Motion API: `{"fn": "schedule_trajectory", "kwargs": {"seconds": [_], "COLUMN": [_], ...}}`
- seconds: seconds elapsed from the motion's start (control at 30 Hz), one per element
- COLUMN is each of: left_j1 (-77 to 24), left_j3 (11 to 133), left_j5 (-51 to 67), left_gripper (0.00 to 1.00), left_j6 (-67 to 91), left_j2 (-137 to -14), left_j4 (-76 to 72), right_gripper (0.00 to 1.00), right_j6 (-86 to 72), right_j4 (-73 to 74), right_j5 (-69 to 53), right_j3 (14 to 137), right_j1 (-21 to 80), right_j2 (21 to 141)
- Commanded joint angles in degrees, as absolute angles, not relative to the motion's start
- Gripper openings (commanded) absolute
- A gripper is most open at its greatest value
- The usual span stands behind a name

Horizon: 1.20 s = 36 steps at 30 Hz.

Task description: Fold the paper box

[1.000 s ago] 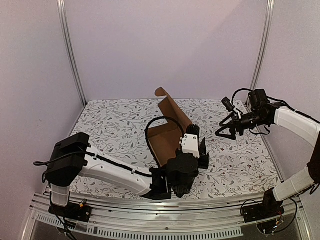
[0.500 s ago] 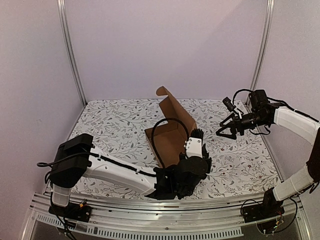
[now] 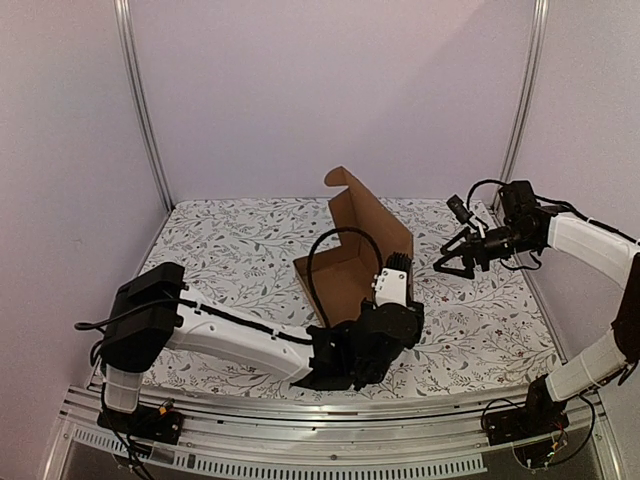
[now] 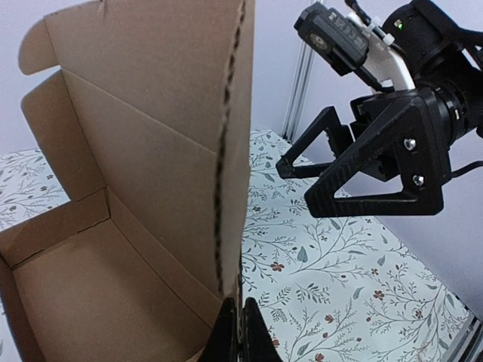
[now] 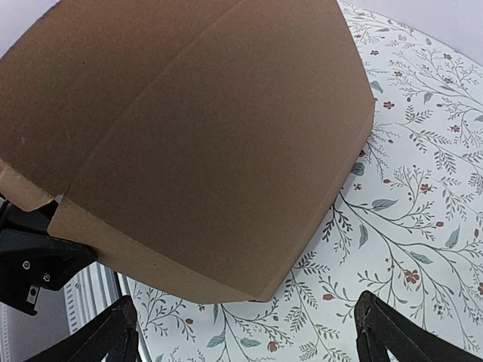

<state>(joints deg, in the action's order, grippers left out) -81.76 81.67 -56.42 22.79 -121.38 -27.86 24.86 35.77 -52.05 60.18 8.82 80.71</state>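
1 paper box (image 3: 372,228), flap up | 2 grippers | left gripper (image 4: 235,333) seems pinched on its wall, 5 o'clock | right gripper (image 3: 450,263) spread wide, 3 o'clock, not touching

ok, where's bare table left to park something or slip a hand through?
Widest bare cloth is far-left, between the left post and the paper box. A second patch lies near-right, between the left gripper and the right arm's base. Crowded: the gap between the box's upright wall and the open right gripper, and near-centre under the left arm.
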Motion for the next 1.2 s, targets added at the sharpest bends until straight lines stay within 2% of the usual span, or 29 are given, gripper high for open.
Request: {"fn": "schedule_trajectory", "kwargs": {"seconds": [0.0,0.63,0.83,1.17], "left_j1": [-80.5,-70.1,-67.0,-63.0], "left_j3": [85.0,102.2,112.6,119.4], "left_j5": [-52.0,-30.1,-24.0,-9.7], "left_gripper": [0.0,0.0,0.0,0.0], "left_j6": [23.8,27.4,24.3,16.6], "left_j2": [-117.9,-113.2,-115.3,-117.8], "left_j4": [-21.2,7.0,17.4,26.8], "right_gripper": [0.99,0.99,0.99,0.99], "right_j6": [26.0,27.9,28.2,30.2], "right_j4": [37.8,40.8,41.8,44.4], "right_j5": [-53.9,-52.0,-52.1,-52.7], "right_j3": [60.0,61.5,61.9,62.9], "right_j1": [8.3,6.3,6.1,5.9], "right_j2": [82.0,86.0,86.6,88.4]}}
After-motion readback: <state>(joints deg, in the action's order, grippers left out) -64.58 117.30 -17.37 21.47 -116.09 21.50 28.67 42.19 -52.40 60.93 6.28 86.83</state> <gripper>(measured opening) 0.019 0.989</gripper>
